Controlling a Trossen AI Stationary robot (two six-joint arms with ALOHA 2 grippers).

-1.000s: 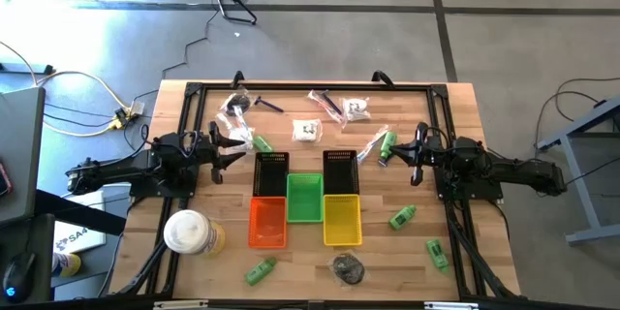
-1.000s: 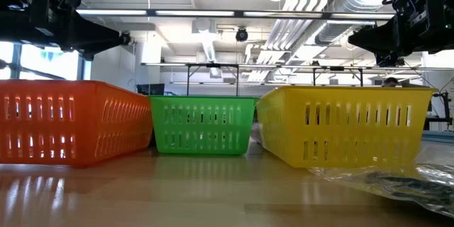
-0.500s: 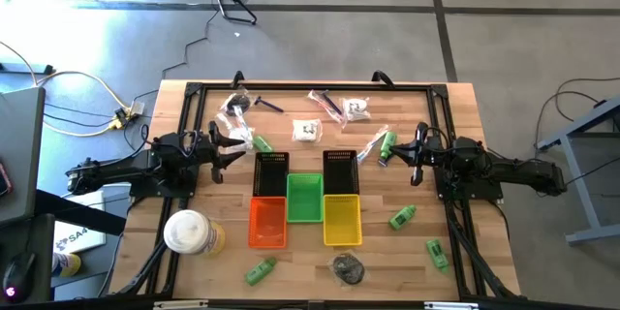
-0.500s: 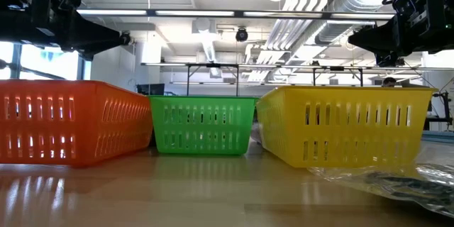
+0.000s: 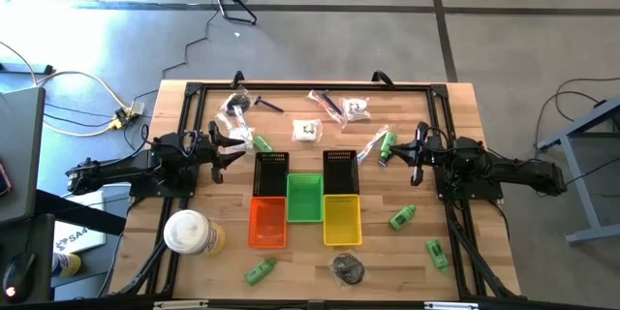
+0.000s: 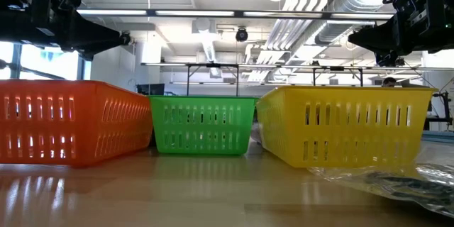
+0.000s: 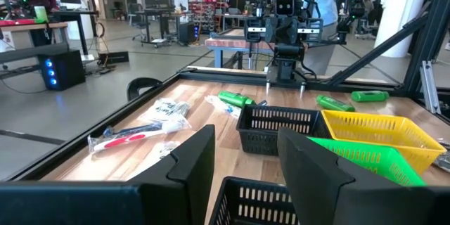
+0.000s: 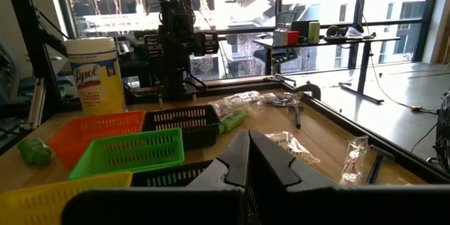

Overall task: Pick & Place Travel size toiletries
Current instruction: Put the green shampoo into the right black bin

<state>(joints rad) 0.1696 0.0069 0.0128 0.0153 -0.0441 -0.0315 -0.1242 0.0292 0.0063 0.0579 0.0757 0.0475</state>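
The toiletries lie scattered on the wooden table. A green tube (image 5: 262,143) lies just ahead of my left gripper (image 5: 232,148), which is open and hovers left of the black baskets. A green bottle (image 5: 386,145) and a slim wrapped stick (image 5: 370,145) lie by my right gripper (image 5: 392,155), which is shut and holds nothing. Clear-wrapped white pieces (image 5: 307,130) (image 5: 356,108), a wrapped stick (image 5: 329,105) and a thin dark piece (image 5: 269,105) lie near the far edge. More green items (image 5: 402,217) (image 5: 437,254) (image 5: 259,271) lie toward the near edge.
Two black baskets (image 5: 271,172) (image 5: 340,170), a green basket (image 5: 304,197), an orange basket (image 5: 268,221) and a yellow basket (image 5: 341,219) stand clustered mid-table. A round white-and-yellow container (image 5: 189,232) stands near left. A dark crumpled bag (image 5: 349,268) lies by the near edge.
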